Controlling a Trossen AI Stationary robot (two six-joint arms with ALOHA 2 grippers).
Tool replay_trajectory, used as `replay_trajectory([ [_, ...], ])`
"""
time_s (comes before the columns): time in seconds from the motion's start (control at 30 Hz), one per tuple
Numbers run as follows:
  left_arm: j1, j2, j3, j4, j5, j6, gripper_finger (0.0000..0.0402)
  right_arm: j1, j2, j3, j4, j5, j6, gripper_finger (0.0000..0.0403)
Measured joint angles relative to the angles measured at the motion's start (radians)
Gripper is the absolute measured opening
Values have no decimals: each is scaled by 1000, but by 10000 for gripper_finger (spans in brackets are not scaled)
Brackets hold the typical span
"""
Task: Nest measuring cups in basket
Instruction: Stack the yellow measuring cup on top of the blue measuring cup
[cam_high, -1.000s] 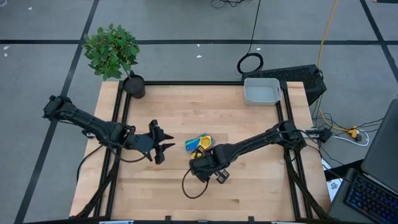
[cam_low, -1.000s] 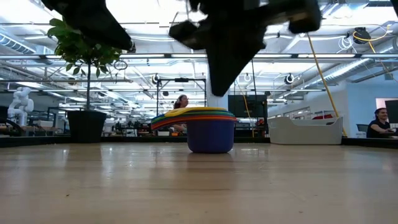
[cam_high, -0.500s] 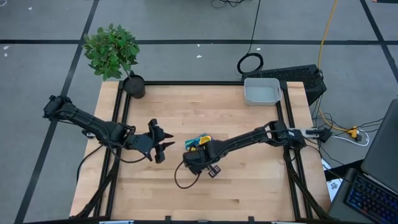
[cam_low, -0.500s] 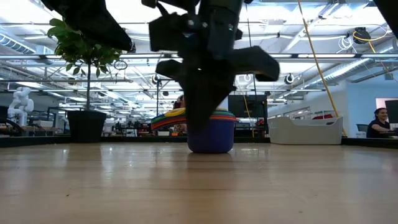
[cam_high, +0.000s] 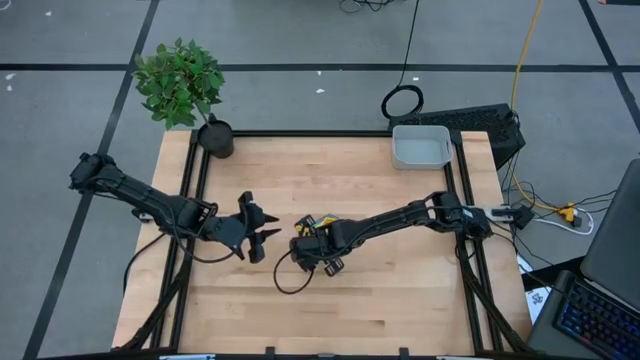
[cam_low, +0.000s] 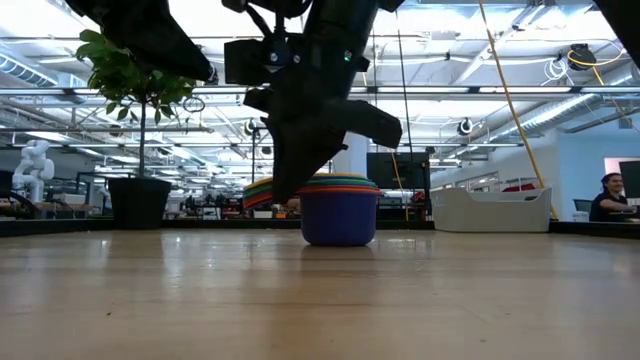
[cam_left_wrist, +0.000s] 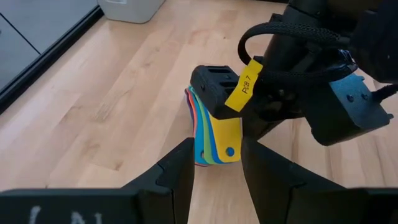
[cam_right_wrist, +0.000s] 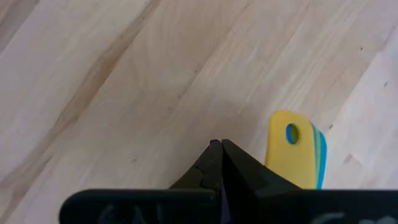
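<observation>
The measuring cups (cam_low: 338, 208) stand nested in one stack on the table, the dark blue one at the bottom. Their flat handles (cam_left_wrist: 217, 142) fan out toward the table's left, yellow on top. In the high view only a bit of the stack (cam_high: 320, 221) shows beside the right arm. My right gripper (cam_right_wrist: 217, 145) is shut and hovers just past the yellow handle (cam_right_wrist: 290, 155), apart from it. My left gripper (cam_left_wrist: 217, 177) is open, a short way left of the handles, its fingers pointing at them. The grey basket (cam_high: 420, 147) sits at the table's far right corner.
A black pot with a green plant (cam_high: 214, 137) stands at the far left corner. The basket (cam_low: 490, 210) is far from the stack. Bare wood lies along the near edge and between the stack and the basket. A person (cam_low: 605, 196) sits in the room beyond.
My right gripper has moved toward the table's left and slightly toward its far edge, coming down and turning, from beside the stack's near right to just over the handle ends. The stack and my left gripper have kept still.
</observation>
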Motion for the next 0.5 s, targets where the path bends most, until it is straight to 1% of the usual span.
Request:
replay_trajectory([
  [0.23, 0, 0, 0, 0, 0, 4, 136, 9, 0, 0, 48, 0, 2, 0],
  [0.4, 0, 0, 0, 1, 0, -6, 136, -19, 0, 0, 122, 5, 3, 0],
  [0.5, 0, 0, 0, 1, 0, -9, 136, -33, 0, 0, 129, 6, 2, 0],
])
